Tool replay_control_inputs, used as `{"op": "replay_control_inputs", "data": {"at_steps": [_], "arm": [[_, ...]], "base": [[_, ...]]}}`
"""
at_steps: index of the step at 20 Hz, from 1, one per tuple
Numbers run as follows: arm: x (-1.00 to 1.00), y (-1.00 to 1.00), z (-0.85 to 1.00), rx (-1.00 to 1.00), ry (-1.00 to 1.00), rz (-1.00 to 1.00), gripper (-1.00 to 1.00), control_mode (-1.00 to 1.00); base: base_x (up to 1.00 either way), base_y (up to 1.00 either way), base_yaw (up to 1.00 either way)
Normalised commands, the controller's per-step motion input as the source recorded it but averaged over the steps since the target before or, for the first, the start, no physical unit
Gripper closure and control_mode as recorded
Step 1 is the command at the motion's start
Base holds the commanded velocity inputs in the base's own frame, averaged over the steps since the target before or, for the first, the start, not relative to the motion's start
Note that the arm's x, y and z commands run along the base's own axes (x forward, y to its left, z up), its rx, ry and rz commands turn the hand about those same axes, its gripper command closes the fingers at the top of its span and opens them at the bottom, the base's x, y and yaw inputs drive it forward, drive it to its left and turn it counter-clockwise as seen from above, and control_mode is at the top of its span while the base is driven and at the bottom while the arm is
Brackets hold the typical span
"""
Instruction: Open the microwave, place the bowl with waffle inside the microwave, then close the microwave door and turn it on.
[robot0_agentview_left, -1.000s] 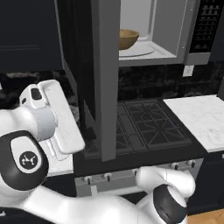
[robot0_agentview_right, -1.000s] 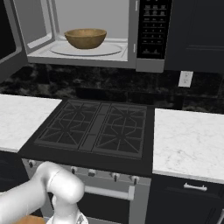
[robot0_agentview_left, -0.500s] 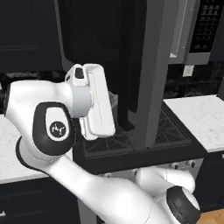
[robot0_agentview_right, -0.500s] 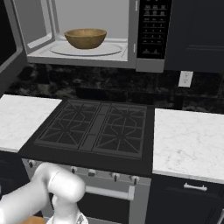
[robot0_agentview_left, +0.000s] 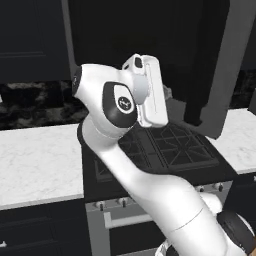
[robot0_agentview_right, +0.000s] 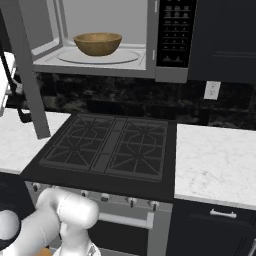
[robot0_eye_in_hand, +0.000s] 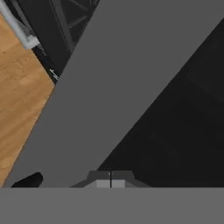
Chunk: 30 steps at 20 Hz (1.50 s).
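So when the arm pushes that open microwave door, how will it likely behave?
The microwave door looks like a rigid steel-framed glass panel, so it should swing as one stiff piece rather than flex. Its smooth frame may let the fingers slide. The bowl sits well inside the microwave, probably clear of the closing door.

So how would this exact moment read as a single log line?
step: closing door | golden-brown wooden bowl: inside grey steel microwave | dark-glass microwave door: partly open | fingers: against door
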Motion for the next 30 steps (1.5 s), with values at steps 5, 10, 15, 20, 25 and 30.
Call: {"op": "replay_control_inputs", "data": {"at_steps": [5,10,15,20,25,30], "arm": [[0.97,-0.9,0.3,0.04,-0.09,0.1,1.0,-1.0],[0.61,-0.42,0.25,0.12,-0.27,0.63,1.0,-1.0],[0.82,-0.15,0.1,0.17,-0.13,0.83,1.0,-1.0],[1.0,0.0,0.0,0.13,0.0,0.8,1.0,-1.0],[1.0,0.11,0.0,0.06,-0.07,0.43,1.0,-1.0],[0.98,0.41,-0.01,0.0,-0.08,0.05,1.0,-1.0]], "base": [[0.0,0.0,0.0],[0.0,0.0,0.0],[0.0,0.0,0.0],[0.0,0.0,0.0],[0.0,0.0,0.0],[0.0,0.0,0.0]]}}
